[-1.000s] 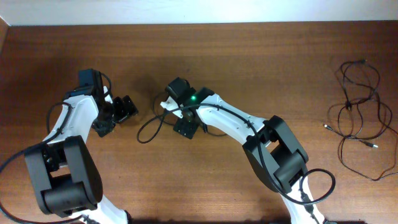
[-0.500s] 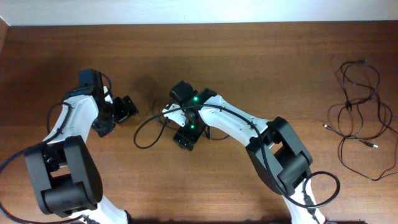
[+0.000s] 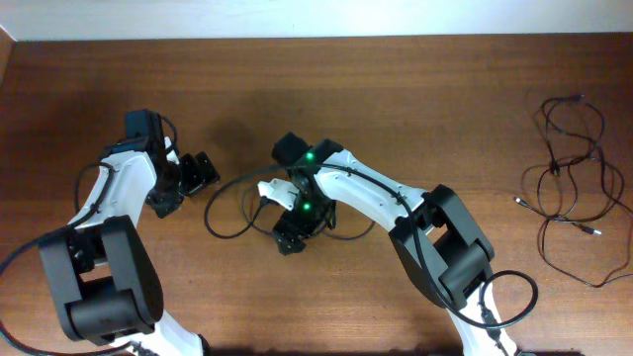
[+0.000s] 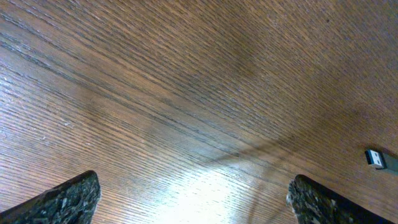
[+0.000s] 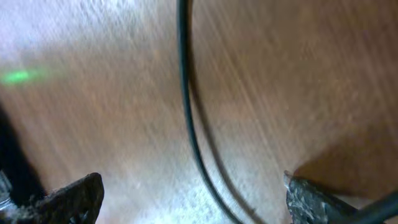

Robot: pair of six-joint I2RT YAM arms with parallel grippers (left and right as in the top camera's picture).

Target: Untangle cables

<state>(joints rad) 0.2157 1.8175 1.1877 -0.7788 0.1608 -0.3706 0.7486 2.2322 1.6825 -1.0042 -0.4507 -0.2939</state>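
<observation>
Right gripper (image 5: 193, 205): jaws wide, straddling a black cable strand (image 5: 185, 118) that lies unpinched on the worktop (image 5: 280, 74). Left gripper (image 4: 193, 202): jaws wide over bare wood, a silvery plug tip (image 4: 376, 158) near. Tangled cables (image 3: 556, 168) rest well apart, toward the worktop's right edge.

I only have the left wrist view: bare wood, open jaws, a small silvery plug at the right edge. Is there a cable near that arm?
Observer: Yes. Overhead, one loose cable lies looped on the table, just right of the left gripper.
Operator: Is the right arm holding it?
Observer: No. In the right wrist view, that cable runs between the open jaws of the right gripper, ungripped.
Operator: Where are the rest?
Observer: The other cables lie in a loose tangle near the table's far right edge.
</observation>
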